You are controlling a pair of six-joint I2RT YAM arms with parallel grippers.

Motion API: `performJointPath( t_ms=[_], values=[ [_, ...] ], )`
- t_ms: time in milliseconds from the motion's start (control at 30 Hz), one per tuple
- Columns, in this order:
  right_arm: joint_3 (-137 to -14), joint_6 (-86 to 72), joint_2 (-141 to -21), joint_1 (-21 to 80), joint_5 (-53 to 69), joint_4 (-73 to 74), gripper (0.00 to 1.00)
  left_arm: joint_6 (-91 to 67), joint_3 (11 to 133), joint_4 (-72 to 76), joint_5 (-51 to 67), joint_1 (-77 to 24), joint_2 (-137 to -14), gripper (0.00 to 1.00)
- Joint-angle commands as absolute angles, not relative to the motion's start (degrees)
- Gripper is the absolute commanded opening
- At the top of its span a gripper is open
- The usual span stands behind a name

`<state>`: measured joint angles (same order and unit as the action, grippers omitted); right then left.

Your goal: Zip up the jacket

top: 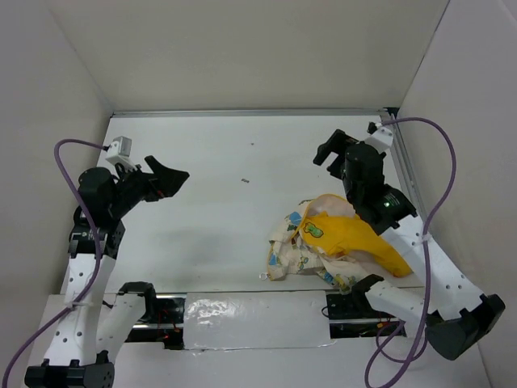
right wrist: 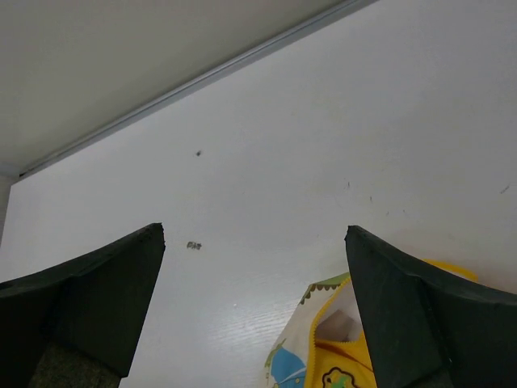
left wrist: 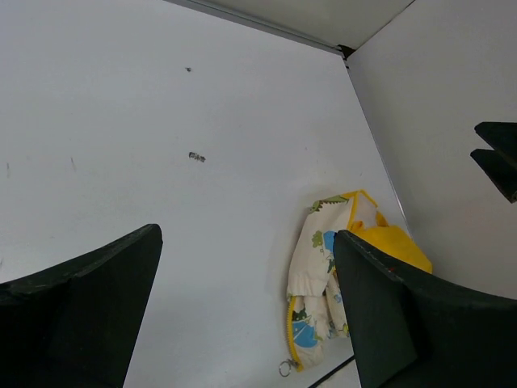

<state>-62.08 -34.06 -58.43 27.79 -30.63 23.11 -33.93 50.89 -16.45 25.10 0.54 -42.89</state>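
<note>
**Jacket in a heap, both grippers empty: flatten before zipping**

White-walled cell w/ a white table point(top: 202, 242) and a foil strip point(top: 242, 311) along the near edge. The jacket point(top: 311, 246) lies crumpled at near-right on the table, close to the right arm's base. Its yellow hood point(top: 359, 242) is on top w/ the green patch point(top: 316, 230) showing, and the printed cream fabric spills to the left. The front isn't laid flat. In the left wrist view a small ring point(left wrist: 285, 369) sits at the lower end of a yellow-edged hem; poss. the zip pull, can't confirm.

Left gripper point(top: 178, 175) is raised over the left side, well apart from the jacket, jaws wide, nothing held. Right gripper point(top: 327, 149) is up beyond the jacket, also spread wide & empty.

Judgement: the step in hand is approach + untangle; zipping hasn't begun.
- Right arm should go for the hood and lift it off the body.
- Left arm should pin the hem side, so both front edges end up side by side.
- Only then look for the pull and its mate.
- One gripper should hold the hem taut while the other draws the pull twd the collar.
- Pinch a single layer only; soft cloth will prob. drag & bunch if not anchored.
</note>
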Motion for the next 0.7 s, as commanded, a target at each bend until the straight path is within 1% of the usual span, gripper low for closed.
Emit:
performJointPath(
  t_ms=[0, 100, 167, 233, 333, 367, 467, 533, 667],
  values=[
    [-61.70, -31.30, -54.23, 28.74, -33.03, 19.60, 1.00, -39.01, 50.90, -16.70, 24.87, 0.44, -40.78, 0.99],
    [-62.57, -29.72, -53.44, 29.35, -35.50, 24.42, 1.00, -37.53, 48.34, -15.12, 28.20, 0.44, -40.60, 0.99],
    [-62.41, -35.39, -52.65, 29.10, -37.88, 29.50, 1.00, -37.44, 49.82, -16.60, 29.44, 0.44, -41.48, 0.99],
    [-61.44, -34.90, -51.34, 28.48, -32.28, 31.02, 1.00, -36.39, 51.50, -18.36, 31.28, 0.44, -43.50, 0.99],
    [-58.37, -44.35, -49.23, 27.34, -29.53, 35.06, 1.00, -34.80, 51.51, -17.93, 37.32, 0.44, -45.43, 0.99],
    [-55.31, -48.47, -48.87, 26.38, -28.75, 36.37, 1.00, -35.15, 50.37, -16.89, 38.66, -1.39, -46.05, 0.99],
    [-51.70, -56.32, -47.81, 23.31, -25.85, 42.26, 1.00, -35.60, 48.09, -14.77, 42.53, -3.85, -48.06, 0.99],
    [-49.15, -58.79, -47.81, 21.89, -24.18, 45.77, 1.00, -34.81, 47.55, -14.94, 43.33, -6.92, -49.83, 0.99],
    [-46.24, -60.47, -50.09, 17.50, -20.83, 50.45, 1.00, -33.84, 46.06, -14.51, 41.31, -13.79, -55.44, 0.99]
  ],
)
